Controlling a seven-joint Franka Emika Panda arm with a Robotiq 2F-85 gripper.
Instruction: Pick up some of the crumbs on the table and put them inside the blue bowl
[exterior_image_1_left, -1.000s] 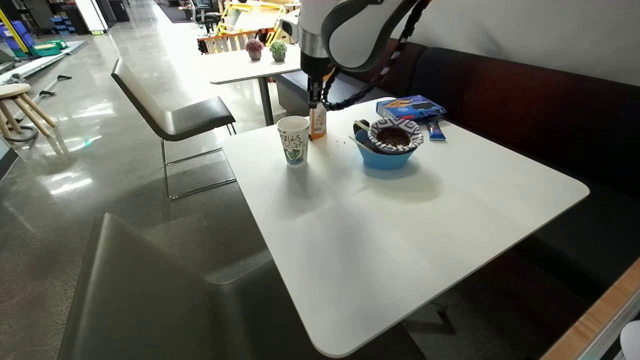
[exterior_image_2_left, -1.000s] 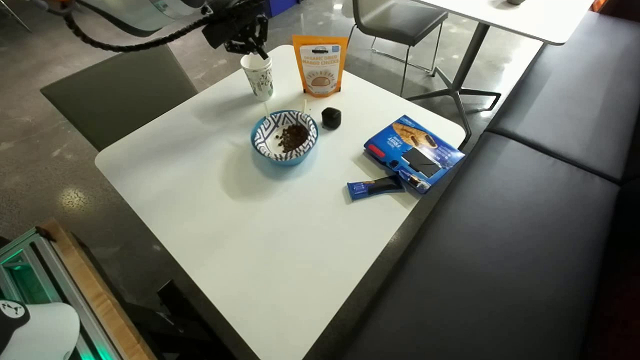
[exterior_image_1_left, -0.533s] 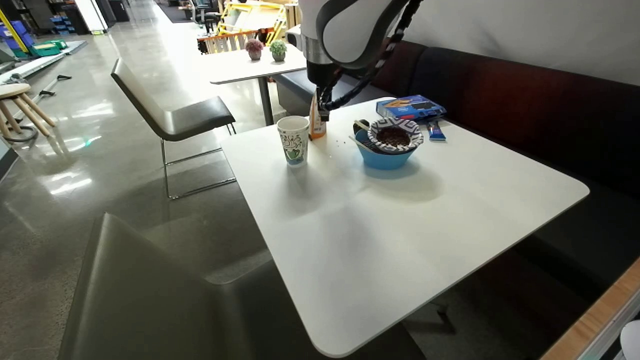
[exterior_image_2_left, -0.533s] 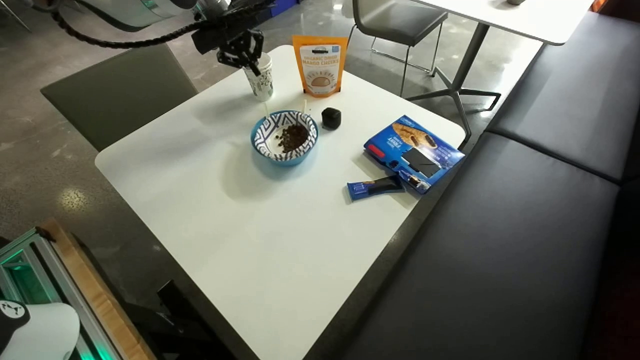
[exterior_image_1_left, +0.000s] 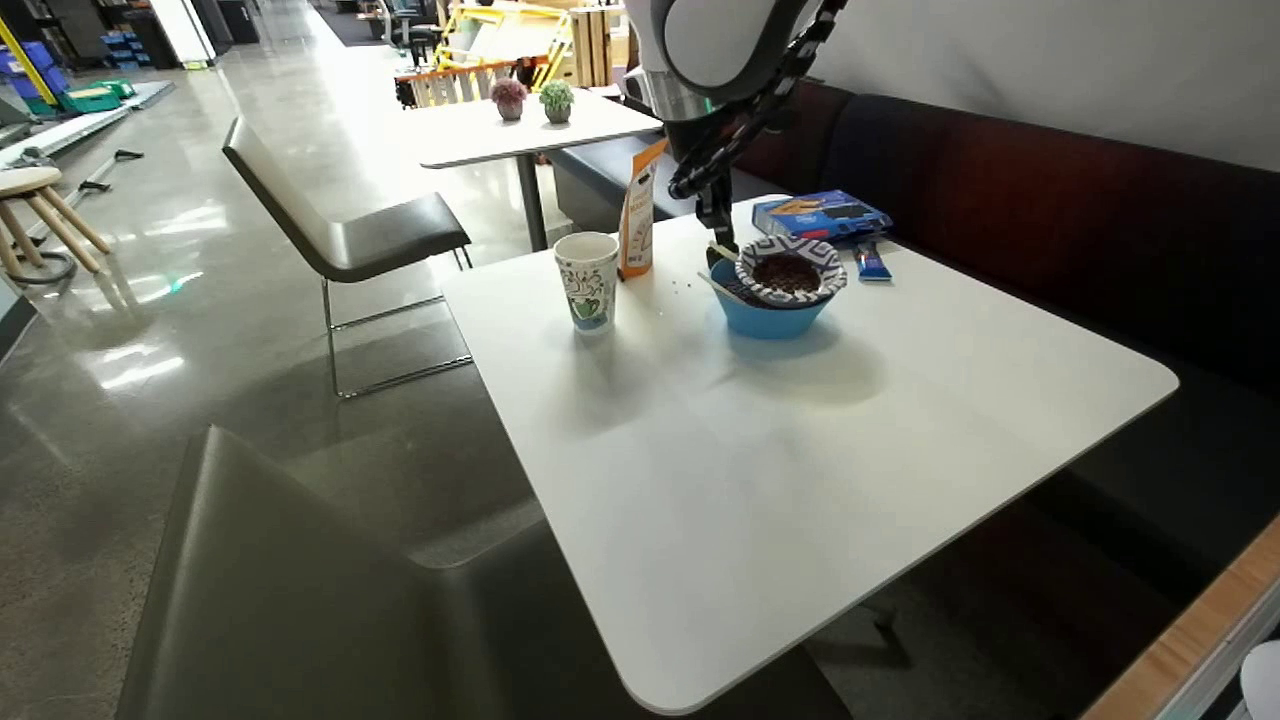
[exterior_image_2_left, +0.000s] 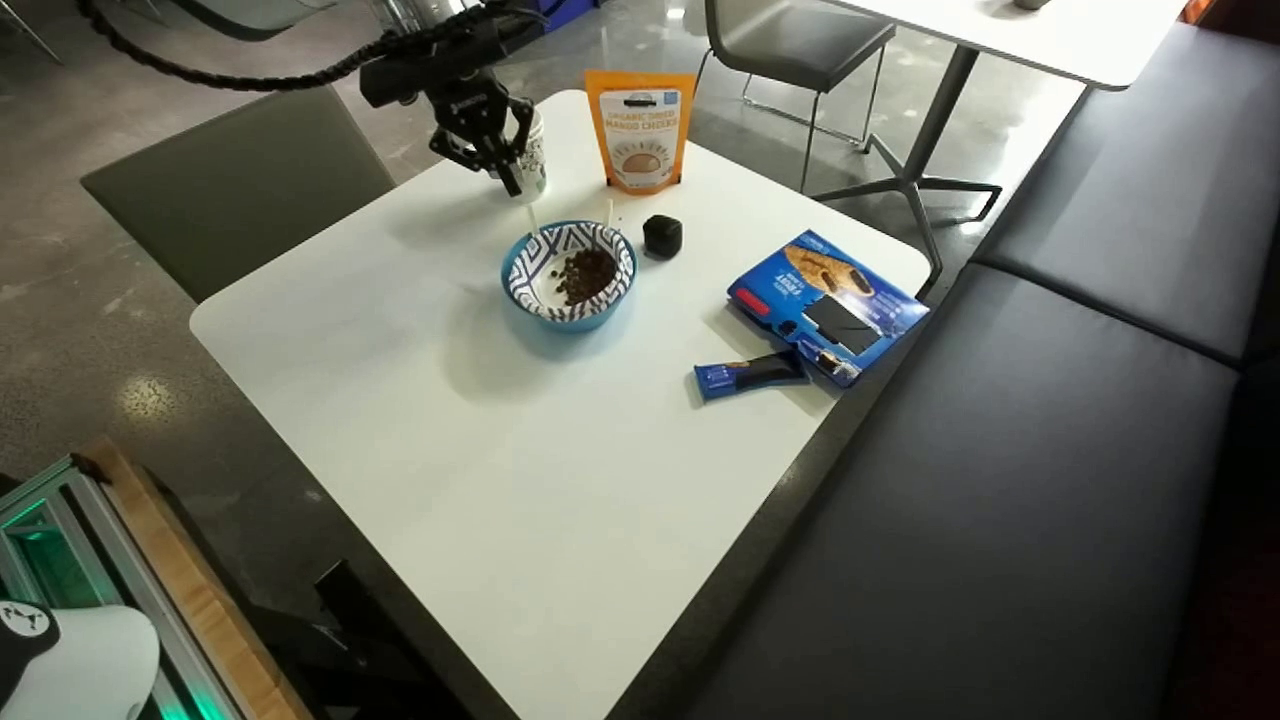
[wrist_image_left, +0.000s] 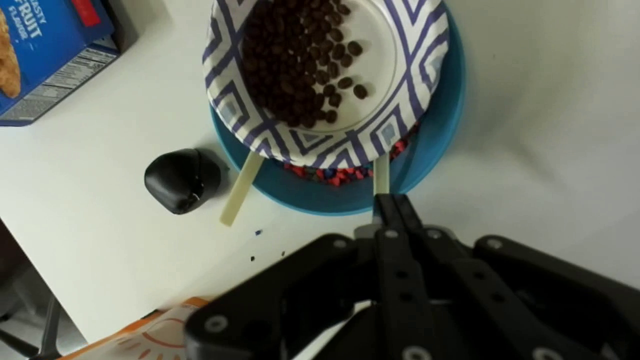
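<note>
The light-blue bowl (exterior_image_1_left: 770, 320) stands on the white table (exterior_image_1_left: 800, 480); it also shows in the other views (exterior_image_2_left: 590, 322) (wrist_image_left: 320, 200). A patterned paper bowl (wrist_image_left: 407, 110) with brown beans sits in it, over red and dark bits. Two pale sticks (wrist_image_left: 241, 190) poke out over its rim. Crumbs (wrist_image_left: 258, 232) lie scattered on the table beside the bowl, tiny in an exterior view (exterior_image_1_left: 674, 284). My gripper (wrist_image_left: 397, 197) has its fingertips together, with nothing seen between them. It points down near the bowl's rim and a stick, also visible in both exterior views (exterior_image_1_left: 728, 238) (exterior_image_2_left: 513, 185).
A paper cup (exterior_image_1_left: 588, 285) and an orange pouch (exterior_image_2_left: 640, 130) stand near the bowl. A black lump (wrist_image_left: 175, 180) lies beside it. A blue box (exterior_image_2_left: 830, 305) and a flat blue packet (exterior_image_2_left: 750, 375) lie at the bench side.
My gripper has moved down and away from the orange pouch, toward the bowl. Its fingers have tilted. The objects on the table have not moved.
</note>
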